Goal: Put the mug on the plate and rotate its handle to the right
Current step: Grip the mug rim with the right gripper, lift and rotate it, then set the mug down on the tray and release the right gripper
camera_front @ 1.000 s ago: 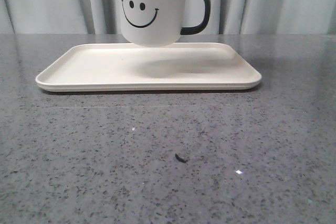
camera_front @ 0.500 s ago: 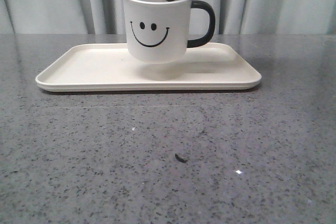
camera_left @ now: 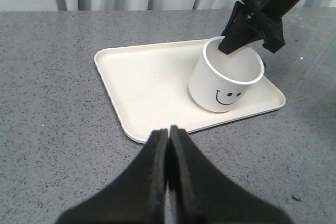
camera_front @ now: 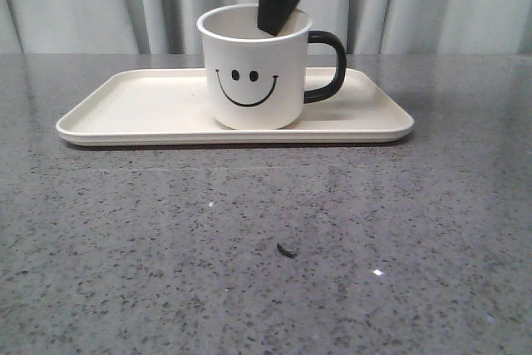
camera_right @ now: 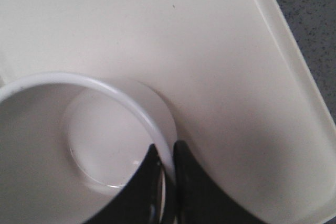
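Observation:
The white mug [camera_front: 253, 81] with the smiley face stands upright on the cream plate [camera_front: 133, 110], right of its middle. Its black handle [camera_front: 332, 64] points right in the front view. My right gripper [camera_front: 272, 24] comes down from above and is shut on the mug's rim, one finger inside and one outside; this shows in the right wrist view [camera_right: 167, 153] on the rim [camera_right: 105, 85]. My left gripper [camera_left: 169, 132] is shut and empty, above the table just off the plate's [camera_left: 152, 87] near edge, well away from the mug [camera_left: 226, 80].
The plate lies on a grey speckled table [camera_front: 266, 288] with a pale curtain [camera_front: 83, 6] behind it. A small dark speck [camera_front: 287, 249] lies on the table in front of the plate.
The mug, held by the right gripper, has come down from above the plate onto it and shifted slightly to the right. The handle still points right.

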`<state>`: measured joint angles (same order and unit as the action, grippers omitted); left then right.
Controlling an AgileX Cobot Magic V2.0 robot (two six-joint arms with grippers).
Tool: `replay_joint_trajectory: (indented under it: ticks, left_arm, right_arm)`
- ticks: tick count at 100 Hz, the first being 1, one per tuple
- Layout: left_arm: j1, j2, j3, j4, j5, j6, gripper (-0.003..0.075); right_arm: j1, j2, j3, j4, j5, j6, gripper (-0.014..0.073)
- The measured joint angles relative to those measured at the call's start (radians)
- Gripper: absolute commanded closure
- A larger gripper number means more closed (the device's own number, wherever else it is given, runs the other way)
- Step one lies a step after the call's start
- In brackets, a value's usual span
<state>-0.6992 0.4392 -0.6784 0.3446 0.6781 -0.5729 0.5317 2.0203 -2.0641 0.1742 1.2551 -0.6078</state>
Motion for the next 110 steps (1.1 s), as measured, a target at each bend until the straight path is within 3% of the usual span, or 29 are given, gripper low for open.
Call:
replay_joint_trajectory:
  ticks: [12,21,64,74,90,110]
  left_arm:
    - [0.0,0.0,0.0,0.0,0.0,0.0,0.0739]
    - [0.0,0.0,0.0,0.0,0.0,0.0,0.0739]
    - [0.0,0.0,0.0,0.0,0.0,0.0,0.0739]
    - [0.0,0.0,0.0,0.011,0.0,0.0,0.0739]
    - [0.0,-0.006,0.0,0.039,0.0,0.0,0.0739]
    - [0.0,-0.04,0.019,0.055,-0.02,0.0,0.0739]
  right_arm:
    - [0.0,0.001,0.0,0.0,-0.002,0.0,0.0339]
    - [0.0,0.001,0.0,0.0,-0.002,-0.002,0.0266]
    - [0.0,-0.07,0.0,-0.008,-0.003,0.03,0.027]
    - [0.0,-0.11,0.0,-0.008,-0.003,0.056,0.0364]
    - [0.0,-0.176,0.012,0.003,-0.001,0.079,0.0672]
    - [0.0,-0.293,0.101,0.017,-0.001,0.093,0.0656]
